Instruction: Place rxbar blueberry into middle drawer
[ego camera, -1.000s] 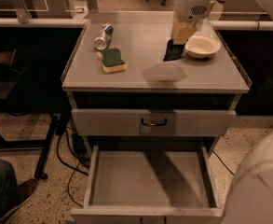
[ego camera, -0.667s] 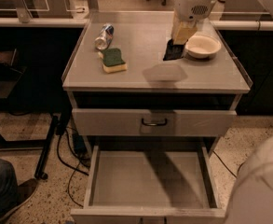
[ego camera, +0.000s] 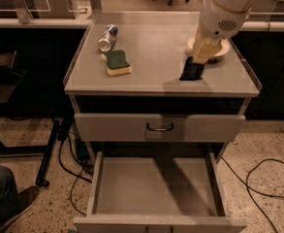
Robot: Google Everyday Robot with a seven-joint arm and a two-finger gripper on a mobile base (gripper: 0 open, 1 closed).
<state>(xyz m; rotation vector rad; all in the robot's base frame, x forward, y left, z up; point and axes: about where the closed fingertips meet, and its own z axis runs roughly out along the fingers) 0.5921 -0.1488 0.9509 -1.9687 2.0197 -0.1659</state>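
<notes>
While the gripper [ego camera: 194,66] hangs low over the right part of the surface [ego camera: 153,67], right of centre in the upper frame, the step in hand looks like the carry; the rxbar blueberry [ego camera: 190,75] hangs from it as a small dark flat rectangle, the jaws shut on the packet and holding it clear of the surface. The middle drawer [ego camera: 156,186] stands pulled out at the bottom of the frame, its flat grey metal floor bare between low side walls; so the opening is done and the placing is not.

Next, I judge, with the thin, probably slick wrapper already held and lifted, comes a carry forward and down past the closed upper drawer [ego camera: 122,127] with its dark curved handle; a flat packet offers little edge to grip, so it may slip.

Further left lie a green-and-yellow sponge [ego camera: 118,63], soft and blocky, and a silver-and-blue can [ego camera: 107,38] on its side; a pale shallow dish [ego camera: 223,48] sits just behind the gripper.
</notes>
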